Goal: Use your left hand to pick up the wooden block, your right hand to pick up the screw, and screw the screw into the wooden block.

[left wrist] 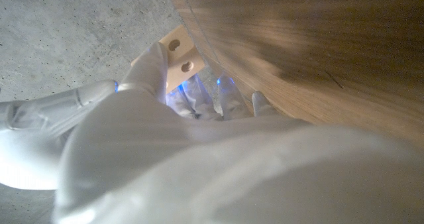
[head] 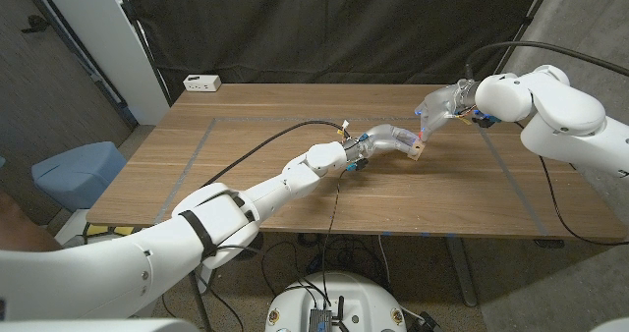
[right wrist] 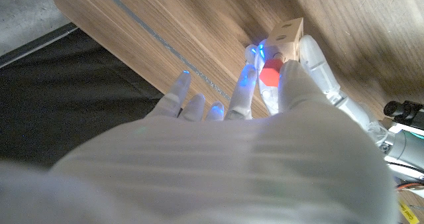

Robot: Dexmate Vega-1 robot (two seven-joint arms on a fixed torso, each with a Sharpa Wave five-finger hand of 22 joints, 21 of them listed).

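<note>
- The wooden block (head: 418, 152) is a small pale piece of light wood, squared off, and the left wrist view shows two round holes (left wrist: 180, 55) drilled in one face.
- It sits just right of the middle of the wooden table (head: 246, 165), held up in the left hand (head: 385, 139), whose fingers wrap around it from the side.
- From the right wrist view the block (right wrist: 286, 35) shows a hole in its end face, with a left-hand finger (right wrist: 318, 61) lying alongside it.
- The screw (right wrist: 269, 75) reads as a red head pressed right against the block, pinched in the right hand (right wrist: 252, 128); its other fingers spread out over the table.
- In the head view the right hand (head: 442, 104) meets the block from above and behind, and the screw (head: 421, 134) is no more than a red speck there.
- The screw's shaft is hidden, so how deep it sits in the wood cannot be told.
- A left-hand finger covers part of the block in its wrist view, and the close surfaces are blurred.
- A white power strip (head: 201, 82) lies at the table's far left corner.
</note>
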